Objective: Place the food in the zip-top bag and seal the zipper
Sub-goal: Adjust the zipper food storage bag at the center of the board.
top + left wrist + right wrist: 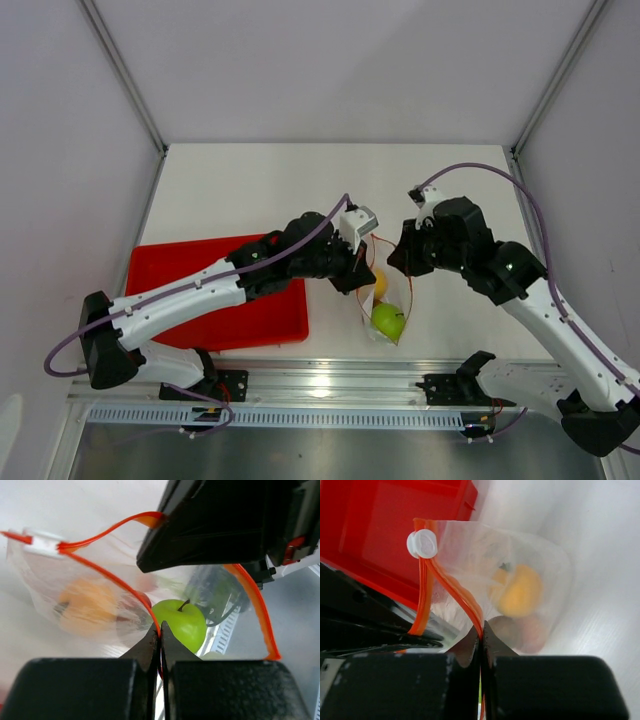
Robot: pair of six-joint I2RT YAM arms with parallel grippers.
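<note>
The zip-top bag [388,305] hangs clear between my two grippers, mouth upward and gaping. Inside lie the green apple [388,320] and a yellow-orange fruit [378,283]. The right wrist view also shows brownish and pink fruit [522,630] under the yellow one [520,590]. My left gripper [160,631] is shut on one side of the red-orange zipper [107,577], with the apple [182,625] just beyond its tips. My right gripper [481,630] is shut on the opposite zipper strip [457,592]. A white slider [422,544] sits at the zipper's end.
A red tray [210,300] lies on the table left of the bag, under the left arm. The table's metal front rail [330,385] runs just below the bag. White walls stand at both sides.
</note>
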